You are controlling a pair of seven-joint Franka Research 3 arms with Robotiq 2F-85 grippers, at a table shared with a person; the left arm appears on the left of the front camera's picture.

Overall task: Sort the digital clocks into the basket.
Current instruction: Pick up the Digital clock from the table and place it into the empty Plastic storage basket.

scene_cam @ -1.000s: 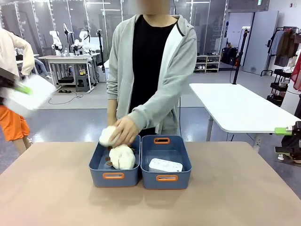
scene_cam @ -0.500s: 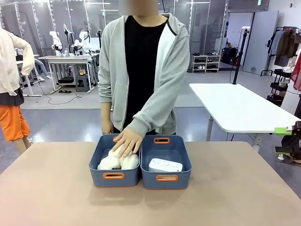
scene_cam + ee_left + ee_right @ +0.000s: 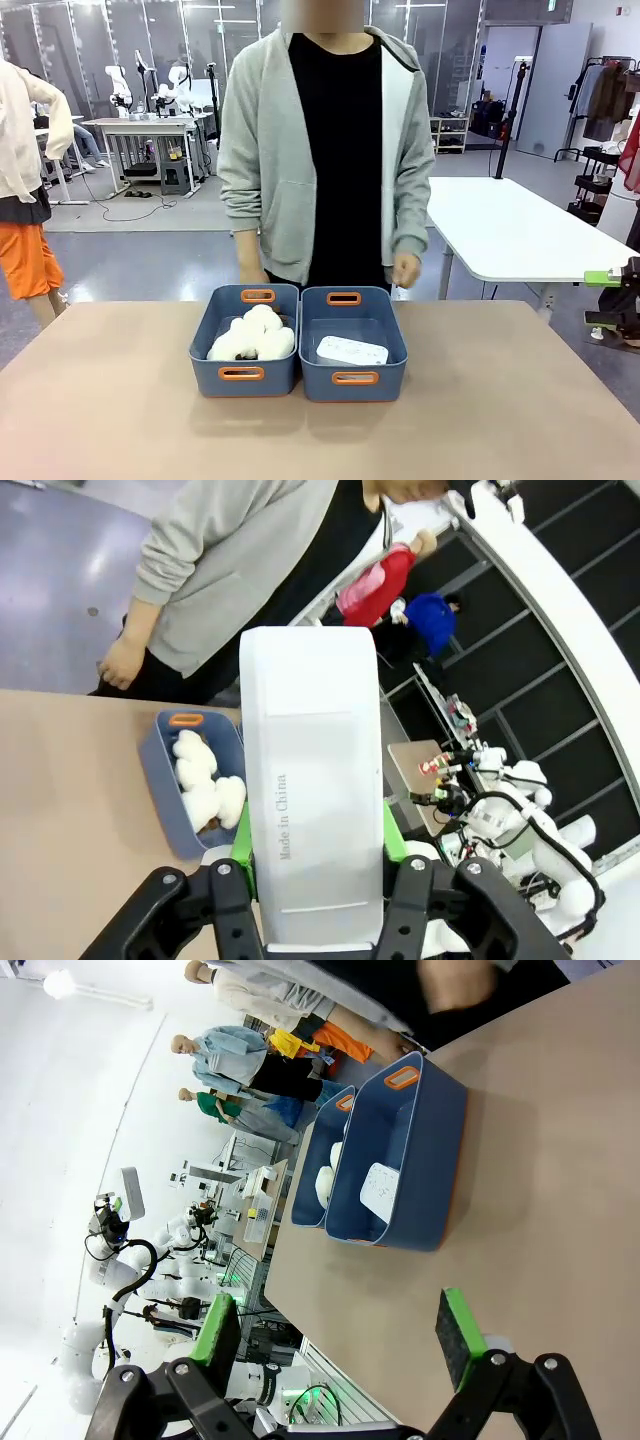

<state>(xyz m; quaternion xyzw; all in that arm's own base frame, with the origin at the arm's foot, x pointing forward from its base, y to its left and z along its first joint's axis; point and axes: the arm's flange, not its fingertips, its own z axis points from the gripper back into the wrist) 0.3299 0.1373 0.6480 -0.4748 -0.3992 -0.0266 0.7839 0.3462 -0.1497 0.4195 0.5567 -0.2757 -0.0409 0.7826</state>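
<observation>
Two blue bins sit side by side, touching, mid-table (image 3: 120, 400) in the front view. The right bin, the basket (image 3: 353, 345), holds one white clock (image 3: 351, 351) lying flat toward its near end, at about 6 o'clock inside it. The left bin (image 3: 245, 345) holds white plush toys (image 3: 252, 337) heaped in its middle. A person in a grey hoodie (image 3: 270, 170) stands at 12 o'clock behind the bins, both hands hanging at the table's far edge, apart from the bins; the hand (image 3: 405, 270) on the picture's right is loosely curled above the basket's far corner.

In the left wrist view, the left gripper (image 3: 318, 880) has its fingers pinching a second clock (image 3: 312, 780) by its long sides, green pads (image 3: 243, 848) pressed to both edges. This clock stands on end up from the fingers, its back showing with small print reading "Made in China". Past it, at about 9 o'clock, lies the bin of plush toys on the table, with the person beyond.

In the right wrist view, the right gripper (image 3: 335, 1330) has its fingers spread wide with nothing between them, above bare table. Both bins lie well ahead at about 12 o'clock, the flat clock visible in the nearer one.
</observation>
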